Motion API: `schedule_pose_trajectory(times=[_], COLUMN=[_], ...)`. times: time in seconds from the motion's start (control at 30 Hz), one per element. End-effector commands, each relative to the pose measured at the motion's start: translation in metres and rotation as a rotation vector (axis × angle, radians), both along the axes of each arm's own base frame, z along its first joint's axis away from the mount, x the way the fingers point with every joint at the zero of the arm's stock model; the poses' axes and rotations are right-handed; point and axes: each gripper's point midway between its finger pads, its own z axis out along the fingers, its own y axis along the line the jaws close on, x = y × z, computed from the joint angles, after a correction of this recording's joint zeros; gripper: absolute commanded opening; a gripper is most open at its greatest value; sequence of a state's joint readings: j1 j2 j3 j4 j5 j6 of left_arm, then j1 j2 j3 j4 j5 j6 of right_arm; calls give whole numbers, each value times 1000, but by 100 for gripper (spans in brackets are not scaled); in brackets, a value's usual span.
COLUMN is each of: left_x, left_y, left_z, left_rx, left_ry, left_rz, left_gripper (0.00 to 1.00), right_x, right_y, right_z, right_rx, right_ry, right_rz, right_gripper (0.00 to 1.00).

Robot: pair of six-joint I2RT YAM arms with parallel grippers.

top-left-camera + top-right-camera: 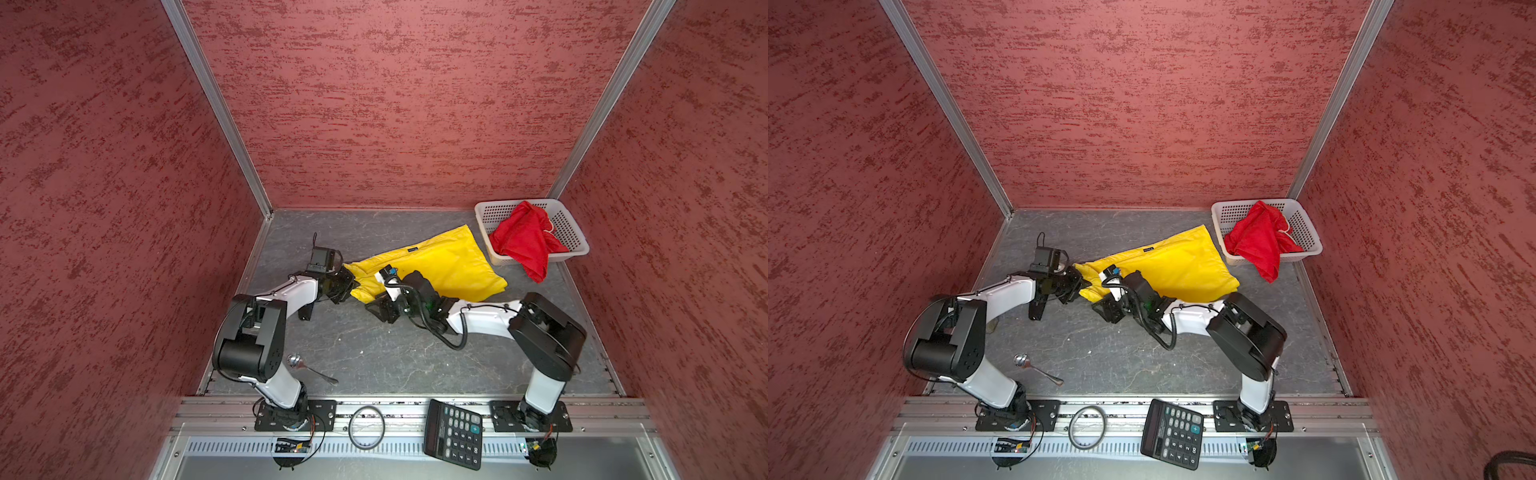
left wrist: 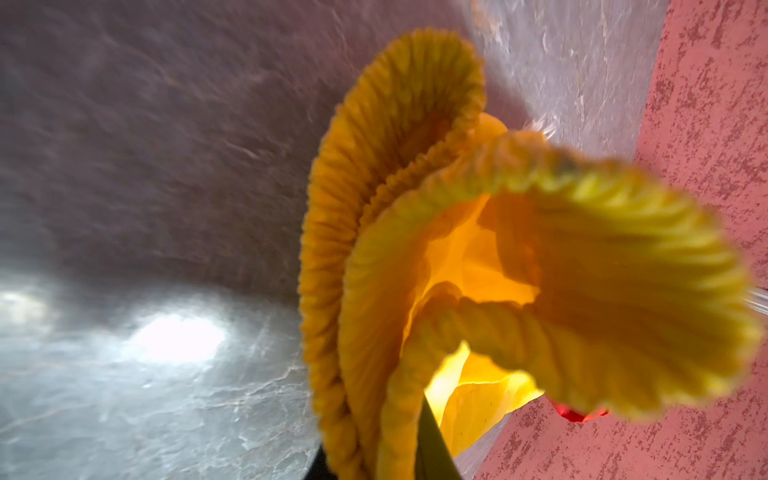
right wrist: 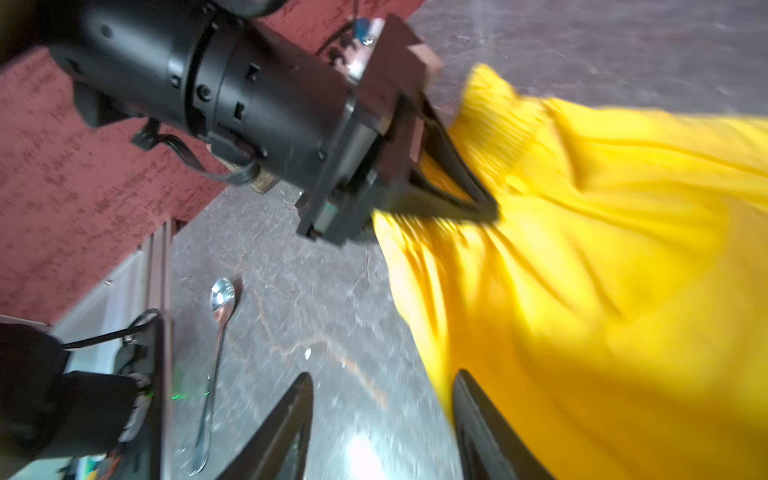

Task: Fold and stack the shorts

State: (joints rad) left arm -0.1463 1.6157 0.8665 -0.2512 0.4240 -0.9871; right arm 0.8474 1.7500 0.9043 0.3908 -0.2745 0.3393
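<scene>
Red bumpy walls (image 1: 374, 104) stand around a grey stone-look table (image 1: 374, 353). Near the middle of both top views lie the yellow shorts (image 1: 449, 262) (image 1: 1183, 266). They are spread out mostly flat, with a small dark label (image 1: 412, 249) on their upper edge. Their left end is bunched up.

The left claw (image 3: 486, 210) is squeezed tight on that bunched end, right on the stretchy waistband (image 2: 415, 166). The right wrist view shows this grip well. In the left wrist view the ruffled waistband is very close and blurry.

The right claw (image 3: 382, 376) comes in from the right, by the lower edge of the yellow shorts. Its two fingers (image 3: 291, 415) stand apart with bare table between them. One finger is at the edge of the yellow cloth, but the claw has hold of nothing.

The red shorts (image 1: 523, 241) are at the upper right of the table. They sit crumpled in a white basket with holes (image 1: 571, 232). One part hangs over the basket's front rim down to the table.

A shiny spoon (image 1: 307, 368) lies at the lower left of the table. A black calculator (image 1: 455, 434) and a thin ring (image 1: 365, 422) sit on the metal rail (image 1: 208, 409) at the bottom of the frame.
</scene>
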Motion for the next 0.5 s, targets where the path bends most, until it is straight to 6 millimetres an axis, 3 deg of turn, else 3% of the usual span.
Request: schedule_pose_trajectory(times=[0.0, 0.1, 0.17, 0.3, 0.47], left_x=[2, -6, -12, -18, -26], left_y=[9, 22, 34, 55, 77], left_z=[18, 28, 36, 54, 76], left_rx=[48, 129, 168, 189, 277], left_ry=[-41, -32, -39, -61, -82], left_rz=[-43, -59, -45, -14, 2], left_gripper=[9, 9, 11, 14, 14], right_x=[55, 87, 97, 102, 95], right_y=[-58, -101, -109, -85, -39], right_z=[14, -17, -36, -66, -84], right_rx=[39, -66, -161, -150, -93], right_ry=[29, 141, 161, 260, 331], right_rz=[-259, -428, -468, -404, -310], right_gripper=[47, 34, 22, 5, 0])
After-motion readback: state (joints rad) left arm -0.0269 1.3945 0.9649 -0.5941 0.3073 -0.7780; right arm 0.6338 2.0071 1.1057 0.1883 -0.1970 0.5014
